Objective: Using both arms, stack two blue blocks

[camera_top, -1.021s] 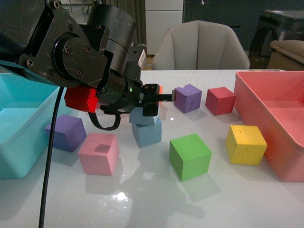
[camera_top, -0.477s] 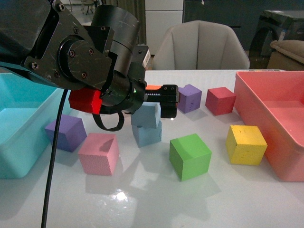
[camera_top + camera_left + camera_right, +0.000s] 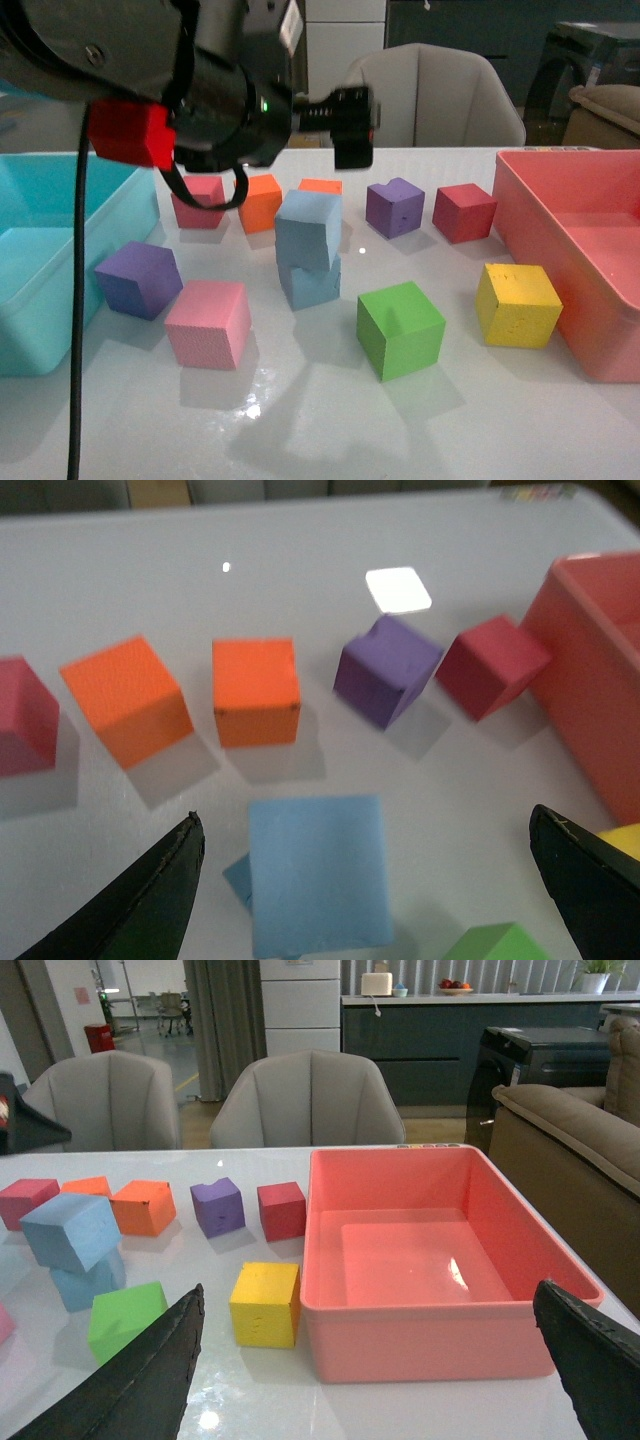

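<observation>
- Glossy white table (image 3: 300, 420) in a room with grey chairs (image 3: 310, 1095); a pink bin (image 3: 430, 1250) sits on it.
- Upper blue block (image 3: 308, 228) rests askew on lower blue block (image 3: 310, 282), left of the pink bin.
- Left gripper (image 3: 370, 880) spread wide, empty, above the stack.
- Right gripper (image 3: 370, 1380) likewise wide, empty, well apart from the stack.

Bright, even overhead light glares in spots off the glossy surface (image 3: 300, 420); the left wrist view is mostly sharp.

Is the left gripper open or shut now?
Open. The left gripper has its fingers spread wide, holding nothing, above the stacked blue blocks.
</observation>
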### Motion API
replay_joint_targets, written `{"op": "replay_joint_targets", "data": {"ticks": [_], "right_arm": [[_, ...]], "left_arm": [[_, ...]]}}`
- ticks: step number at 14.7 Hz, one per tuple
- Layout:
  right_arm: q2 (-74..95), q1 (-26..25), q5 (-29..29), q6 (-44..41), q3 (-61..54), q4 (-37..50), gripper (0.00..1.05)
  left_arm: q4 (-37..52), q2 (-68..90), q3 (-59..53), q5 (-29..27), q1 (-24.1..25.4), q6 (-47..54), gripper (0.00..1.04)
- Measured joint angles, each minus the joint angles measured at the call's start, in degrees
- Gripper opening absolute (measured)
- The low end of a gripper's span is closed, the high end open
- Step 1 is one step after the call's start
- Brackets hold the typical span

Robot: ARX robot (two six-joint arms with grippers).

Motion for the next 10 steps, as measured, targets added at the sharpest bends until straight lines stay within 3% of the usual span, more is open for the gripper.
{"op": "replay_joint_targets", "data": {"ticks": [5,6,7,9,10], "right_arm": [[0.0,0.0,0.0,0.0,0.0,0.0,0.98],[0.0,0.0,0.0,0.0,0.0,0.0,0.98],[0.0,0.0,0.0,0.0,0.0,0.0,0.98],[0.0,0.0,0.0,0.0,0.0,0.0,0.98],[0.0,0.0,0.0,0.0,0.0,0.0,0.98]], "left_arm": [[5.6,-18.7,-15.5,-1.9,-1.4,-0.6,0.98],[19.2,-21.4,-22.0,-10.4,-1.2,2.2,0.88],[28.5,-28.1,-31.5,-15.4,1.4,6.2,0.74],[31.9,-42.8,-46.1,-12.8,10.1,8.7,0.45],[32.2,-45.7,-50.4,-10.3,10.8,9.1,0.3]]}}
